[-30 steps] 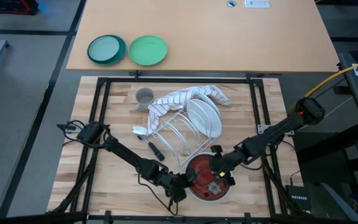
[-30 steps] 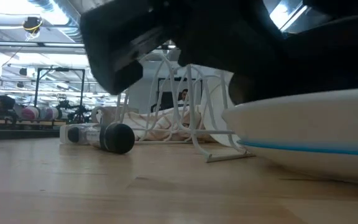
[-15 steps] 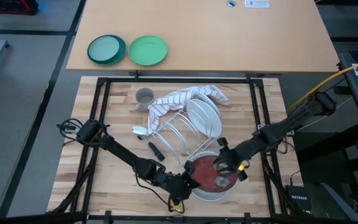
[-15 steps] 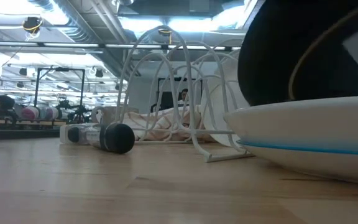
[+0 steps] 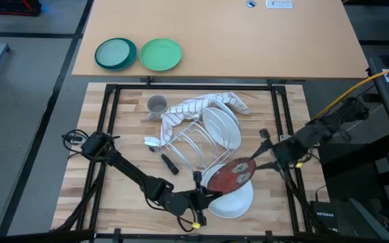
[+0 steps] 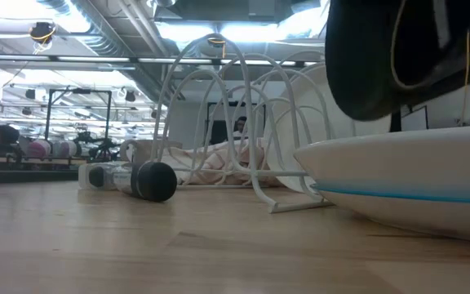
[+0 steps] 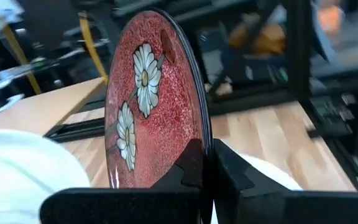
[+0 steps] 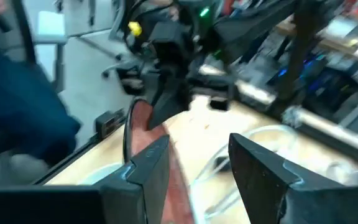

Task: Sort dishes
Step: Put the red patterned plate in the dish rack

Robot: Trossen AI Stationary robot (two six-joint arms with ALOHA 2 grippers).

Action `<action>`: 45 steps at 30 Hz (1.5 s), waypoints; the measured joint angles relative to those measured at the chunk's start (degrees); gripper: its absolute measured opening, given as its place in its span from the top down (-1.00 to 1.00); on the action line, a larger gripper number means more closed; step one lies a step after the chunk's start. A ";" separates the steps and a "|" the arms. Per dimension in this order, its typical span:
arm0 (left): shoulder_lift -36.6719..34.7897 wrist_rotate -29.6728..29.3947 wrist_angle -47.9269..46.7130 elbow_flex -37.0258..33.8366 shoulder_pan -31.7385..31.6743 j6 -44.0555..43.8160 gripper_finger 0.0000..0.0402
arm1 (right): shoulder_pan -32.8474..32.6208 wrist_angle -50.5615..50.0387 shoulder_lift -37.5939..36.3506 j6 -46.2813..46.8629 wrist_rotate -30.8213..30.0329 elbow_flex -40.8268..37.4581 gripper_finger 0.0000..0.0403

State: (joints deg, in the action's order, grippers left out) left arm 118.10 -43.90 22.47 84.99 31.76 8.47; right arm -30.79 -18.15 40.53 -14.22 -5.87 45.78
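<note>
The red-flowered plate [image 5: 232, 173] with a black back [image 6: 390, 57] stands tilted on edge above a white plate with a blue stripe [image 5: 235, 201] that lies on the table near the front. My left gripper [image 5: 204, 194] is shut on the flowered plate's rim. My right gripper [image 5: 263, 146] is open, close by the plate's right rim. A white wire rack [image 5: 193, 145] holds white plates [image 5: 221, 125]. A small grey cup [image 5: 157, 104] stands at the far left of the work area. My left gripper pinches the flowered plate's rim [image 7: 199, 152] at its near-left edge, one finger [image 7: 188, 167] on the flowered face and one [image 7: 229, 169] on the black back. The fingers come about level from the table's left. The plate stands tilted, lifted clear of the white plate.
A striped towel [image 5: 201, 103] lies behind the rack. A dark-tipped tool [image 5: 169, 164] lies left of the rack, also in the low view [image 6: 153, 181]. A teal plate [image 5: 115, 53] and a green plate [image 5: 161, 54] sit on the far table.
The flowered plate has been tipped up from lying on the white plate to standing tilted, clear of it, its right side rising first. My right gripper has gone from the plate up and toward the table's right and far edges. My left gripper has stayed at the plate's left rim.
</note>
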 joint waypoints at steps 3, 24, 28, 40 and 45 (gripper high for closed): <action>0.00 -4.12 4.06 0.00 0.61 -0.59 1.00 | 0.00 0.06 -2.87 -1.53 -1.62 0.04 0.16; -0.09 -36.75 37.53 0.13 7.41 18.68 1.00 | 0.04 -0.03 -4.65 -6.06 -2.74 0.02 0.16; -0.09 -38.46 37.52 0.13 7.92 14.30 1.00 | 0.04 -0.10 -4.29 -7.48 -6.57 0.02 0.16; -0.09 -44.55 36.95 4.96 7.83 13.90 1.00 | 0.07 -7.29 4.40 -13.66 -24.85 0.00 0.16; -0.09 -46.54 36.59 8.69 7.83 16.24 1.00 | 0.07 -7.39 9.23 -16.25 -28.54 0.00 0.16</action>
State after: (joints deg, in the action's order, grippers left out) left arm 118.02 -90.44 59.06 93.68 39.59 24.70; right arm -30.72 -25.54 49.76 -30.47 -34.40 45.78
